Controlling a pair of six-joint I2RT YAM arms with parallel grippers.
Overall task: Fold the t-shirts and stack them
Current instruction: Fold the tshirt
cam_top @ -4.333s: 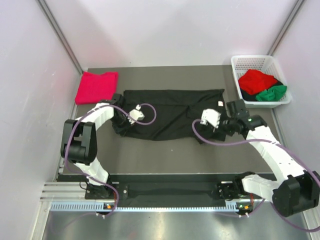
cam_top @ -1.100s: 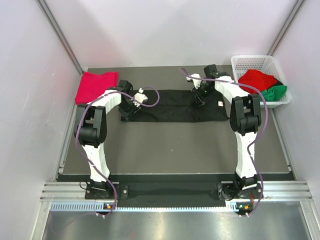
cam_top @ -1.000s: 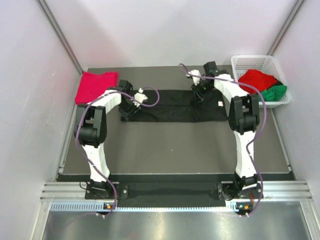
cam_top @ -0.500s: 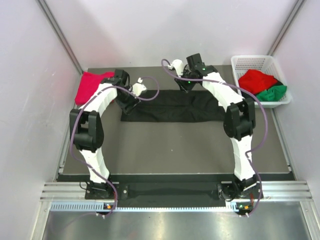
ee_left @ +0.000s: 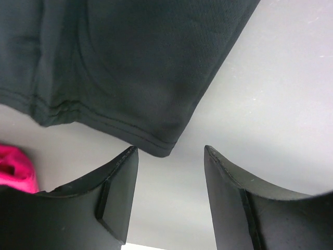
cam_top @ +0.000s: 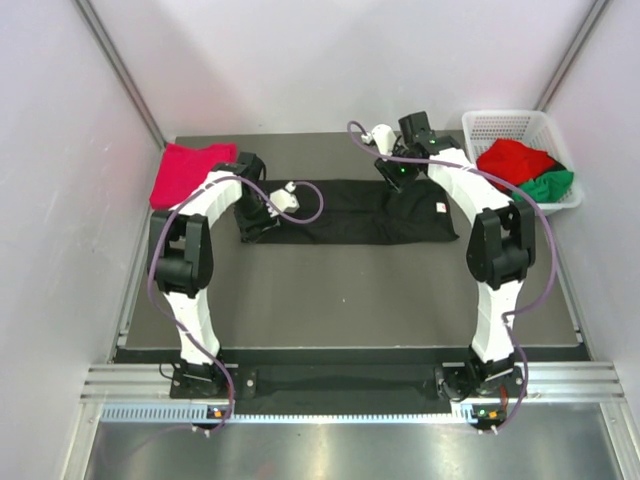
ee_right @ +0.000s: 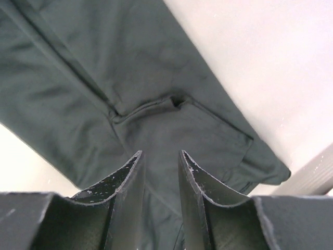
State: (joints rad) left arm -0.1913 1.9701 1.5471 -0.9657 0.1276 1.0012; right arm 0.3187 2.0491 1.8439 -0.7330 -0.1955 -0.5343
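As the black t-shirt [cam_top: 350, 212] lies banded near the bench's [cam_top: 350, 295] far edge, my left gripper [ee_left: 170, 152] and right gripper [ee_right: 160, 154] hang spread, empty; I judge a crosswise fold next.

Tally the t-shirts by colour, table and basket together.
Black cloth t-shirt, folded into a long strip: 1
Crimson-pink folded t-shirt: 1
Bright red crumpled t-shirt: 1
Green crumpled t-shirt: 1
Total: 4; the dark scrap beside the red one is unclear.

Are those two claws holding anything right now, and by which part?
Nothing is held: left gripper and right gripper both hang open near the black t-shirt.
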